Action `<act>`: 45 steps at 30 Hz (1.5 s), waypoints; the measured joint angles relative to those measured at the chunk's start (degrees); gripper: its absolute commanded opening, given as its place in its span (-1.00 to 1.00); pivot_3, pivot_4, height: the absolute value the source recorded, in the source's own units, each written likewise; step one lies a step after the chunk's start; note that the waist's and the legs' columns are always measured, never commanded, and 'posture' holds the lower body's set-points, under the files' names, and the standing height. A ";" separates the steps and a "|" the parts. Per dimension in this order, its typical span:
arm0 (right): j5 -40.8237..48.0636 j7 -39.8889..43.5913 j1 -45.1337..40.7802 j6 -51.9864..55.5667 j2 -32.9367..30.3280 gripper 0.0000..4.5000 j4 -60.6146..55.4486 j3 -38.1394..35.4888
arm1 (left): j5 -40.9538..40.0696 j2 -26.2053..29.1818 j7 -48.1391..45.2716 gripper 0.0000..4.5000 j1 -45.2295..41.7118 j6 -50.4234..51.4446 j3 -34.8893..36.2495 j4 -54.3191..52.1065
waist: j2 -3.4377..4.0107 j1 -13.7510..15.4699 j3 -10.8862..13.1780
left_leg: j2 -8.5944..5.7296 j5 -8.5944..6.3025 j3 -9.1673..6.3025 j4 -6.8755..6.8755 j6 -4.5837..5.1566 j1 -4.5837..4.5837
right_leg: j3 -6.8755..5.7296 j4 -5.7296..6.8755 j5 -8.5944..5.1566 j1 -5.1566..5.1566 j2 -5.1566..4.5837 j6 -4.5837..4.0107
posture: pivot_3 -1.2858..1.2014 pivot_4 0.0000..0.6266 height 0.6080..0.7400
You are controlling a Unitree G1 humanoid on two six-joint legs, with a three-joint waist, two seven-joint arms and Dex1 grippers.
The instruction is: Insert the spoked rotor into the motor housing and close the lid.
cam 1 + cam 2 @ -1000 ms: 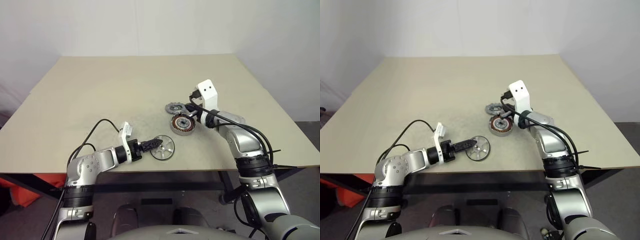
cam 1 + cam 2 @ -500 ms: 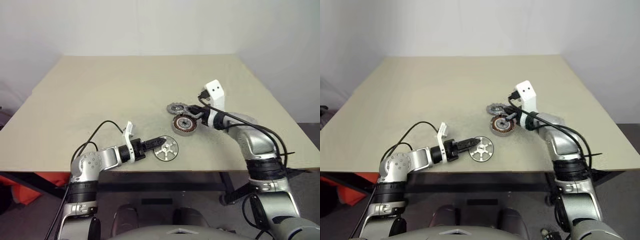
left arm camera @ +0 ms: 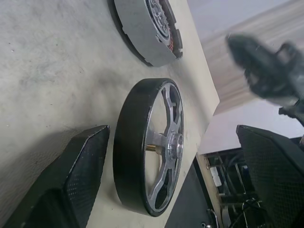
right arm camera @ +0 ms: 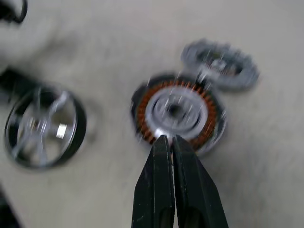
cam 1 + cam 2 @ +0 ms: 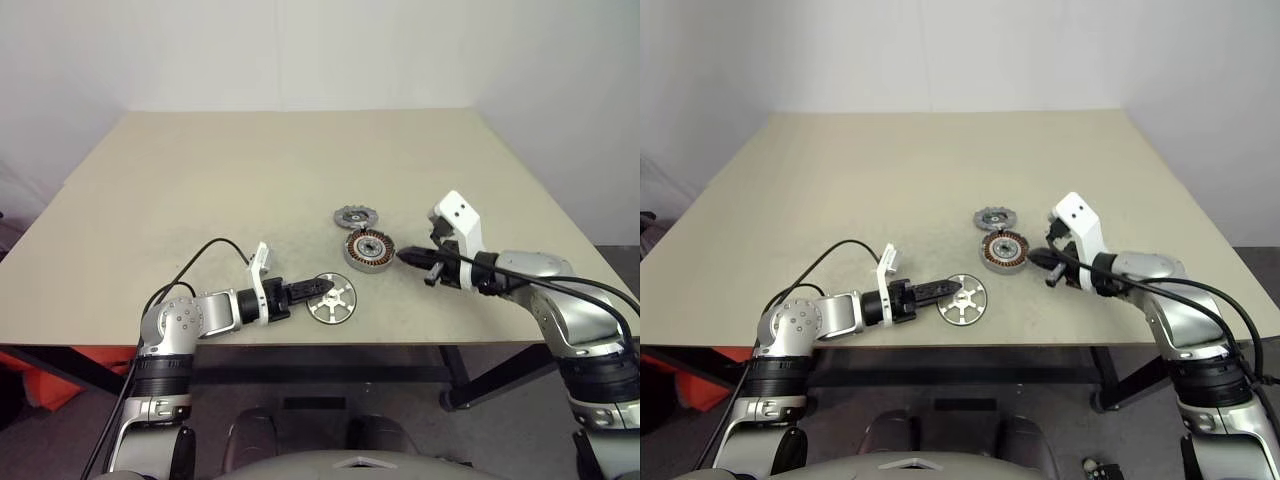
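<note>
The spoked rotor (image 5: 332,298) is tilted up on its edge on the table near the front edge, silver spokes toward the front, dark rim around it. My left gripper (image 5: 318,289) is open at its left side; in the left wrist view the rotor (image 3: 152,147) sits between the two spread fingers (image 3: 76,175), and I cannot tell whether they touch it. The motor housing (image 5: 368,250), with its copper band, lies behind and to the right, and the notched lid (image 5: 353,216) lies just beyond it. My right gripper (image 5: 407,257) is shut and empty, its tips just right of the housing (image 4: 175,111).
The tan table (image 5: 200,180) stretches wide behind and to the left of the parts. Its front edge (image 5: 400,340) runs close below the rotor. A black cable (image 5: 200,255) loops over the left forearm.
My right arm has drawn back to the right, off the lid and housing, which are now uncovered. The left gripper has stayed at the rotor. The parts have not moved.
</note>
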 measured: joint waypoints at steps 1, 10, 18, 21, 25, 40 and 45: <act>0.00 0.74 0.52 -0.48 -0.42 -0.94 -0.01 0.08 | 0.06 0.17 -0.20 1.00 -0.09 0.00 -0.32 0.09 | 0.02 0.00 -0.01 | 0.00 0.00 0.00 0.00 0.00 0.00 | 0.00 0.00 0.00 0.00 0.00 0.00 | 0.03 -1.00 1.00; -0.81 3.52 1.02 -4.73 -2.22 -1.00 -0.02 2.13 | 1.30 1.47 -2.11 0.43 -2.12 -0.07 -2.56 3.75 | 0.12 0.04 -0.09 | -0.01 0.01 0.00 0.04 0.00 0.06 | -0.01 0.00 -0.01 0.09 -0.04 0.02 | 0.03 -1.00 1.00; -1.13 2.51 1.01 -5.41 -2.00 -1.00 -0.02 2.13 | 1.65 1.79 -3.18 0.14 -2.27 0.08 -3.17 5.23 | 0.13 0.03 -0.09 | 0.00 0.00 -0.01 0.03 0.01 0.03 | -0.03 0.00 -0.01 0.06 -0.03 0.01 | 0.03 -1.00 1.00; -1.33 2.36 1.00 -5.70 -1.99 -1.00 0.00 2.15 | 1.77 1.80 -3.14 -0.02 -2.26 -0.02 -3.13 5.29 | 0.12 0.01 -0.09 | 0.00 0.01 -0.01 0.03 0.00 0.04 | -0.03 0.00 -0.01 0.07 -0.02 0.01 | 0.03 -1.00 1.00; -1.93 2.08 0.90 -5.95 -1.99 -1.00 0.07 2.55 | 1.79 1.68 -3.13 -0.54 -2.16 -0.04 -2.78 5.80 | 0.13 0.00 -0.09 | 0.00 0.01 -0.01 0.03 0.00 0.04 | -0.03 0.00 -0.01 0.07 -0.02 0.01 | 0.03 -1.00 1.00; -3.52 2.08 -0.39 -6.44 -1.74 -1.00 1.86 2.95 | -0.91 -2.50 -0.91 -0.54 -3.84 -0.52 4.06 7.89 | 0.12 -0.02 -0.09 | -0.04 0.01 0.00 0.07 0.00 0.03 | -0.10 0.00 -0.01 0.08 -0.02 0.01 | 0.03 -1.00 1.00; -6.44 1.04 -1.20 -7.37 -1.83 -1.00 3.85 4.69 | -6.09 -6.91 3.58 -0.54 -10.27 -1.40 13.08 10.31 | 0.11 0.04 -0.08 | -0.09 0.01 -0.02 0.09 0.01 -0.02 | -0.13 -0.02 -0.01 0.09 -0.05 0.01 | 0.03 -1.00 1.00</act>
